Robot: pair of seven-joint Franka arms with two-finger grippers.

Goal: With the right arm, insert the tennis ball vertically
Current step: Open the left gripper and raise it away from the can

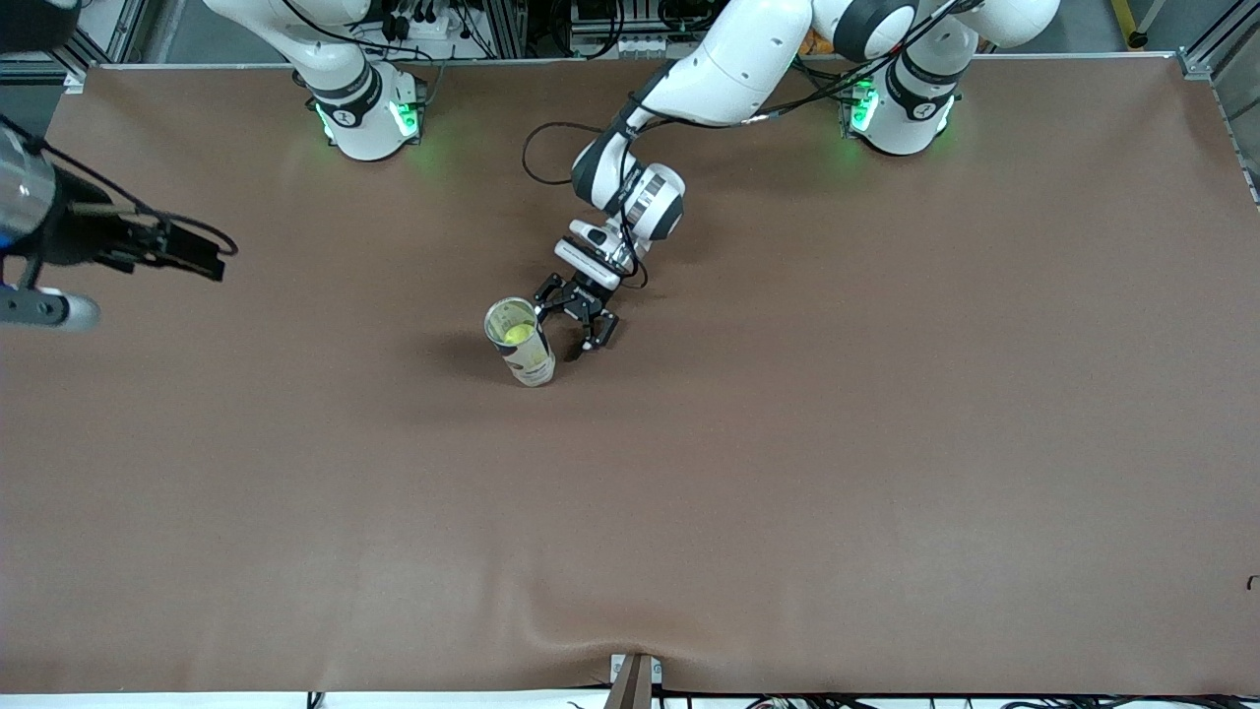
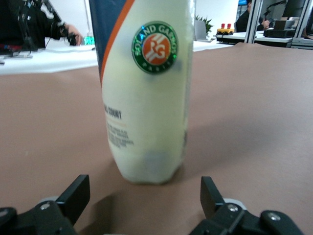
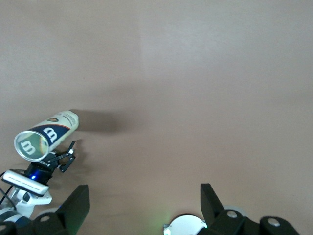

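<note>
I'm looking at the ball can (image 1: 522, 342) first, the thing nearest the front camera: it is standing upright on the brown table (image 1: 787, 473), around the middle, with its mouth open to the top. I'm seeing 1 yellow-green tennis ball (image 1: 515, 335) sitting down inside it. The left gripper (image 1: 578, 325) is sitting low just beside the can, toward the left arm's end, with its 2 fingers spread wide and nothing between them; whether a finger is touching the can I can't tell. From the left wrist view the can (image 2: 146, 93) is filling only the middle of the frame, between the fingertips (image 2: 77, 193). The right gripper (image 1: 187, 251) is hanging in the air over the right arm's end of the table, fingers apart and holding nothing, well apart from the can.
</note>
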